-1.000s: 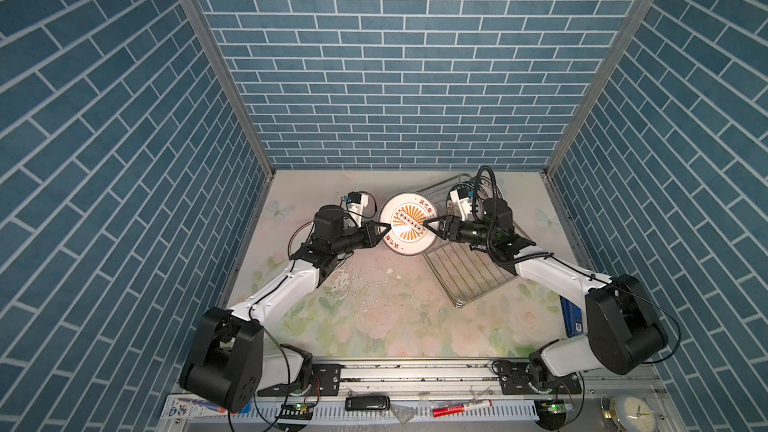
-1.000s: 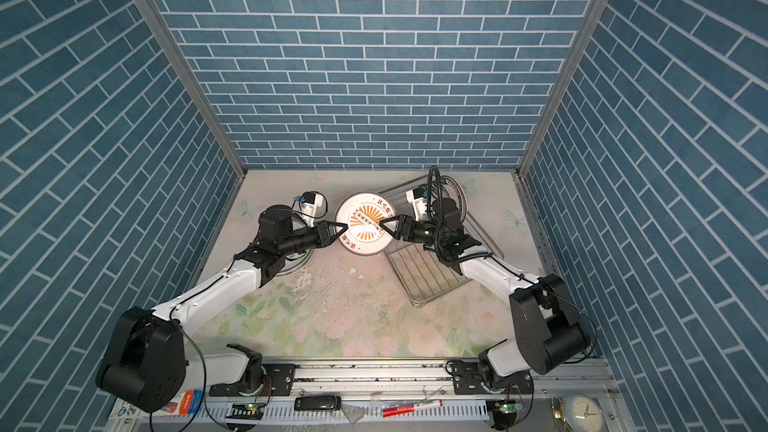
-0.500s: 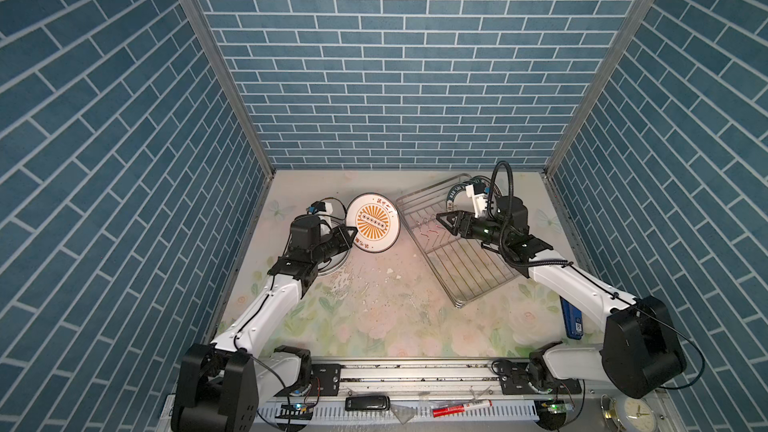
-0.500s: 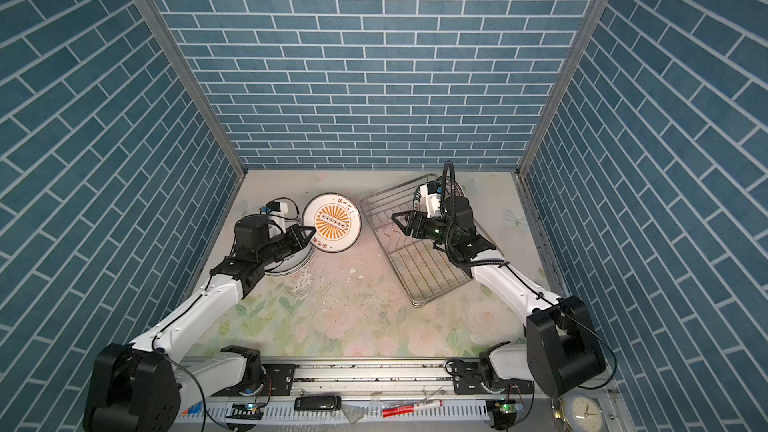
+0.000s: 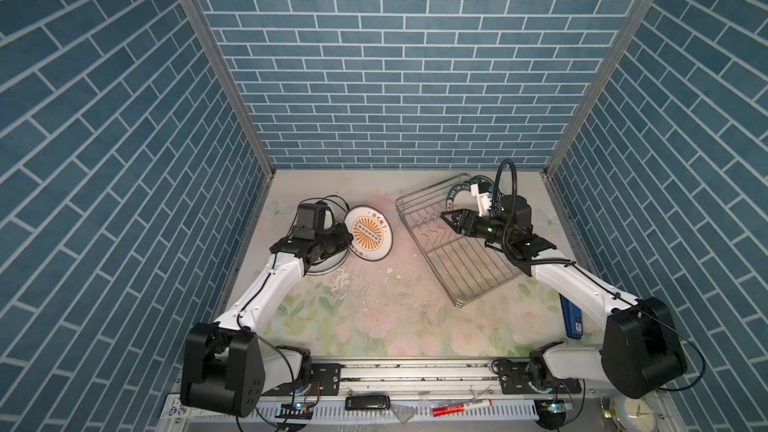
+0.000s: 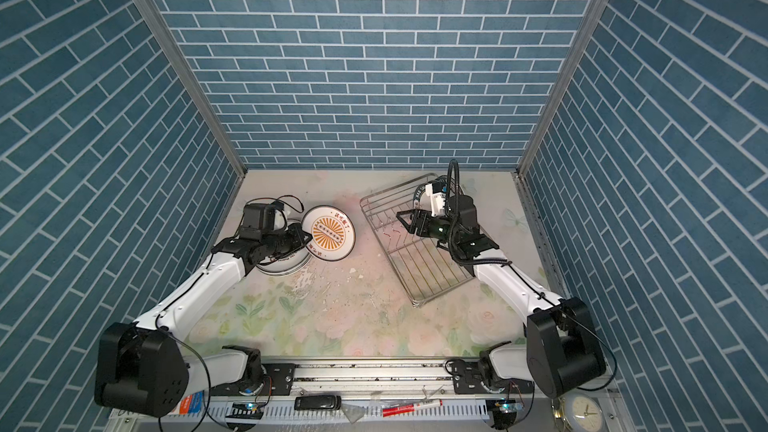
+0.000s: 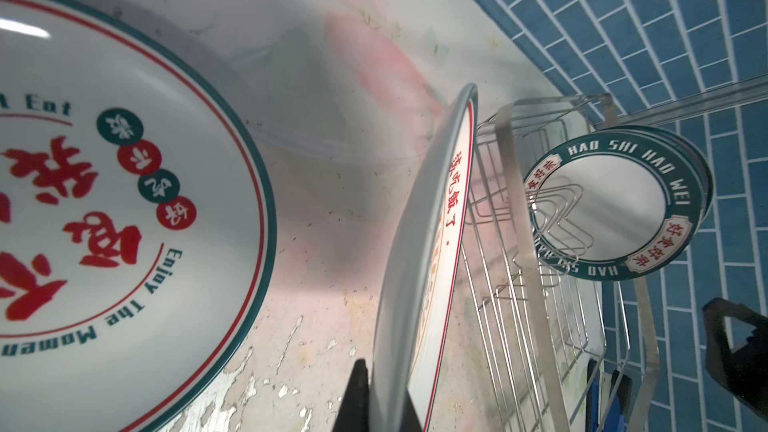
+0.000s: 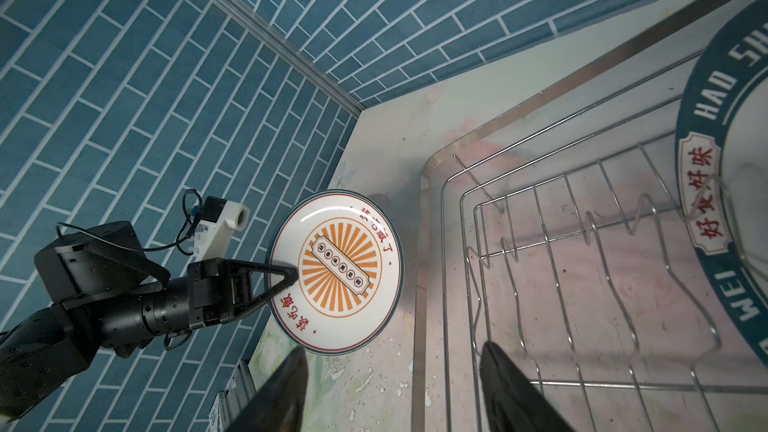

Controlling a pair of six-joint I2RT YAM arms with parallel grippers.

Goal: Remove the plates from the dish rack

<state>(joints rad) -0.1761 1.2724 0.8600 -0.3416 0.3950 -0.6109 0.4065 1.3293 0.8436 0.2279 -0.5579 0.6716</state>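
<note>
Left of a top view: a stack of round white plates [image 5: 328, 271] is lying flat on the floral tabletop [image 5: 374, 317]. The red-character plate [image 7: 124, 201] filling the left of the left wrist view is probably its top one.

My left gripper [image 5: 345, 232] is pinching the rim of a round white plate with an orange sunburst centre [image 5: 371, 234], with fingers pressed onto both faces. The plate is standing tilted just right of the stack, its face turned towards the rack. I cannot tell whether its lower edge is touching the table.

Step in hand, as I am judging it: laying this plate on the stack. I am planning to:
- roll the wrist until the plate is level;
- centre it over the stack;
- lower it slowly, releasing only once the rims are meeting, so nothing is sliding or clattering.

Right of centre: the shiny silver wire dish rack [image 5: 465, 272] is sitting at an angle, with most zigzag slots bare. My right gripper [image 5: 451, 221] is hovering over those slots, fingers spread, holding nothing.

Upper right end of the rack: white plates with dark green lettered rims [image 5: 454, 197] are standing upright in the far slots. I am seeing at least two; the exact count is unclear.
</note>
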